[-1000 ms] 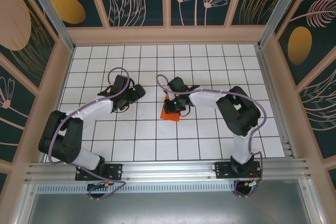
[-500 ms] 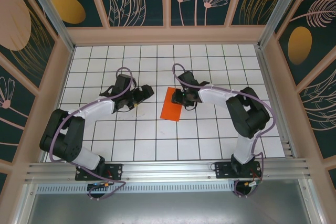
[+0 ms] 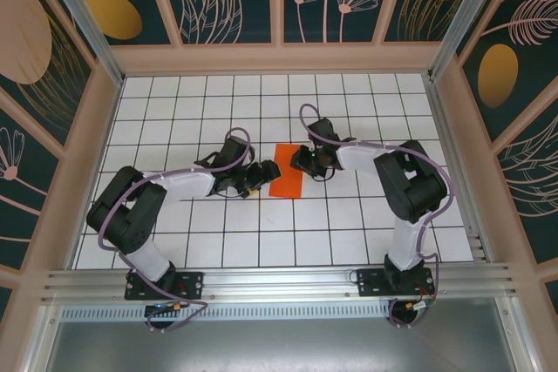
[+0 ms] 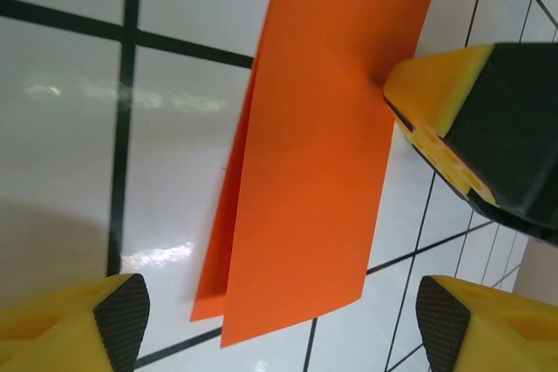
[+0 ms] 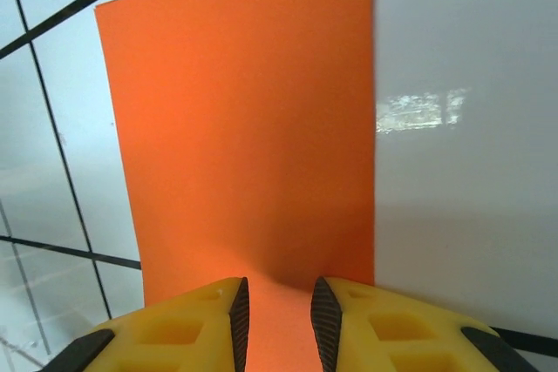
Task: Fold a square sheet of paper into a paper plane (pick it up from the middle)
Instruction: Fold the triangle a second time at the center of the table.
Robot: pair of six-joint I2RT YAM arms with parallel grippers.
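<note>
Top view: my left gripper [image 3: 254, 178] sits just beside the left edge of the square sheet of paper [image 3: 286, 172], and my right gripper [image 3: 302, 161] touches its right edge. The sheet lies flat on the counter [image 3: 218, 226] as a narrow doubled strip. I judge only the first half-fold done. The nose corners, the wings and the centre ridge are all left to do.

Left wrist view: the left gripper [image 4: 279, 311] is spread wide, with the sheet [image 4: 318, 128] lying ahead between its fingers [image 4: 118, 307], untouched. A lower layer peeks out along one side.

Right wrist view: the right gripper [image 5: 277, 309] is narrow, a slim gap left, its tips on the sheet's [image 5: 244, 128] near edge. I cannot tell whether they pin it.
</note>
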